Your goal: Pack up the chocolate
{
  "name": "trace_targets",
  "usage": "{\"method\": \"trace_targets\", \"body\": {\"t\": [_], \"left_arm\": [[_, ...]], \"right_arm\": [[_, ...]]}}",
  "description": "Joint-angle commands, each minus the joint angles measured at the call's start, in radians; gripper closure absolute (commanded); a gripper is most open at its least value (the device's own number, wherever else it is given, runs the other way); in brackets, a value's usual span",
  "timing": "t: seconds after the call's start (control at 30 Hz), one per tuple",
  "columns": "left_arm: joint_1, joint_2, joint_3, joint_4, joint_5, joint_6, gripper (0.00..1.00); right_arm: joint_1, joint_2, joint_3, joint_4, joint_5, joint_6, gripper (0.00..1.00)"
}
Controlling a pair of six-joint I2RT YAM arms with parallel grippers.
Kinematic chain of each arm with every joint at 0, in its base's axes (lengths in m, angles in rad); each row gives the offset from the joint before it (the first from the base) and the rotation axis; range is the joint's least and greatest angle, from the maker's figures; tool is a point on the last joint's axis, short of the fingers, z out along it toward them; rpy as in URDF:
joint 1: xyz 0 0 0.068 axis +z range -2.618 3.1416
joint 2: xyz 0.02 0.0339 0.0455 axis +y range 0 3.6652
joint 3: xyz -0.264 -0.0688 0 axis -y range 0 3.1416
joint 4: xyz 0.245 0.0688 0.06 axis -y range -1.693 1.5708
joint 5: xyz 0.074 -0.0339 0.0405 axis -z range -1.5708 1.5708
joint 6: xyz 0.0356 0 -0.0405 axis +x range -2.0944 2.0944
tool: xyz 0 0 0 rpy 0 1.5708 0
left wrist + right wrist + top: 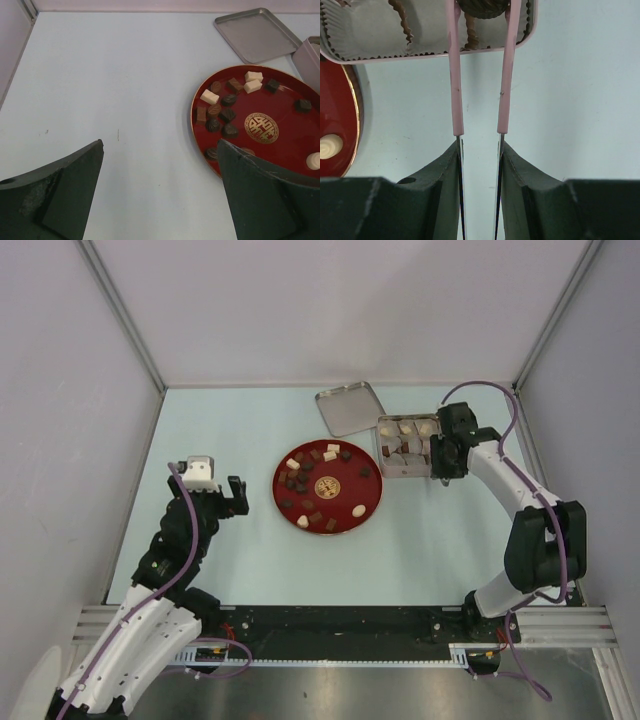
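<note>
Several chocolates (pixel 298 480), dark, reddish-brown and cream, lie on the red plate (pixel 345 498). More sit in the open metal tin (pixel 383 470) to its right. My right gripper (pixel 440 455) is shut on the pink tongs (pixel 455 75). The tong tips pinch a dark ribbed chocolate (pixel 482 7) over the tin's paper-lined near corner (pixel 420 54). My left gripper (pixel 236 495) is open and empty, left of the plate. In the left wrist view the left gripper (pixel 160 145) hovers over bare table, with the plate (pixel 285 150) and its chocolates (pixel 222 112) to the right.
The tin's lid (pixel 350 407) lies flat behind the plate, also in the left wrist view (pixel 257 35). A cream candy (pixel 330 146) on the plate edge shows at the left of the right wrist view. Enclosure walls stand on three sides.
</note>
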Motion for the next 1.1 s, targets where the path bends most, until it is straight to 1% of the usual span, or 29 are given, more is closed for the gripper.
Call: {"method": "trace_targets", "body": {"t": [0.0,0.27,0.43,0.47,0.57,0.63,0.73,0.77,0.87,1.07], "left_arm": [[-0.005,-0.002,-0.007,0.017,0.007,0.013,0.0],[-0.005,-0.006,-0.007,0.017,0.006,0.014,0.0],[-0.005,-0.007,-0.007,0.017,0.006,0.014,0.0],[-0.005,-0.007,-0.007,0.017,0.006,0.014,0.0],[-0.007,-0.009,-0.007,0.019,0.006,0.014,0.0],[-0.005,-0.007,-0.008,0.019,0.006,0.014,0.0],[-0.005,-0.009,-0.008,0.019,0.006,0.014,0.0],[-0.005,-0.009,-0.008,0.019,0.006,0.014,0.0],[-0.005,-0.007,-0.007,0.019,0.007,0.016,0.0],[-0.005,-0.009,-0.007,0.019,0.009,0.013,0.0]], "right_arm": [[-0.015,0.023,-0.004,0.027,-0.008,0.014,0.93],[-0.026,0.057,-0.012,0.044,0.006,0.019,0.9],[-0.03,0.069,-0.018,0.047,0.027,0.022,0.85],[-0.03,0.068,-0.018,0.049,0.033,0.023,0.83],[-0.03,0.063,-0.024,0.047,0.055,0.026,0.72],[-0.029,0.062,-0.024,0.047,0.058,0.026,0.69],[-0.03,0.057,-0.026,0.047,0.056,0.026,0.61],[-0.03,0.057,-0.024,0.047,0.055,0.028,0.57],[-0.03,0.046,-0.024,0.047,0.053,0.028,0.52],[-0.029,-0.015,-0.024,0.048,0.05,0.025,0.5]]}}
